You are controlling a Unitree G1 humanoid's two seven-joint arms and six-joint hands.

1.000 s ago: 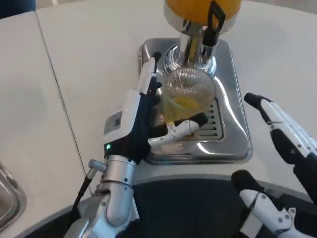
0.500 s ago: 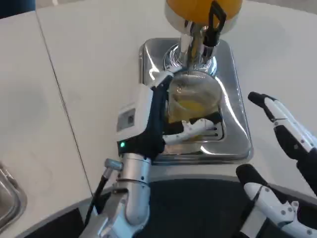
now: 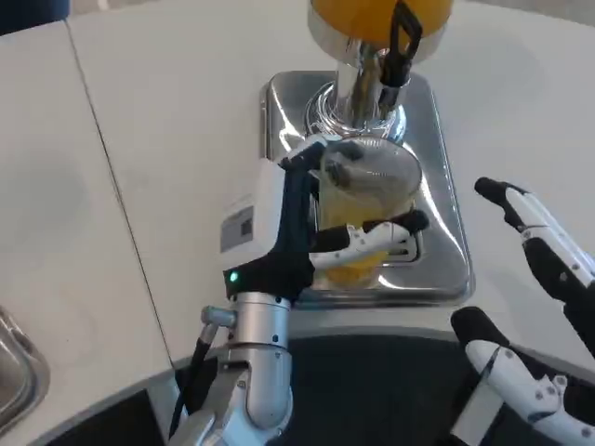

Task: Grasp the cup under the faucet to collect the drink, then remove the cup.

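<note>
A clear plastic cup (image 3: 364, 209) with orange drink in it stands tilted over the steel drip tray (image 3: 437, 186), just in front of the dispenser's faucet (image 3: 367, 84). My left hand (image 3: 297, 232) grips the cup from its left side, thumb wrapped across the front. The black tap lever (image 3: 403, 37) hangs on the orange juice tank (image 3: 381, 19) above. My right hand (image 3: 539, 279) waits at the lower right with its fingers apart, holding nothing and clear of the cup.
The white table (image 3: 139, 139) stretches to the left with a seam line running down it. A metal object's edge (image 3: 14, 372) shows at the lower left corner. The robot's dark body fills the bottom middle.
The left hand has drawn the cup toward me and to the right, and the cup now shows more drink. The right hand drifted slightly right and down.
</note>
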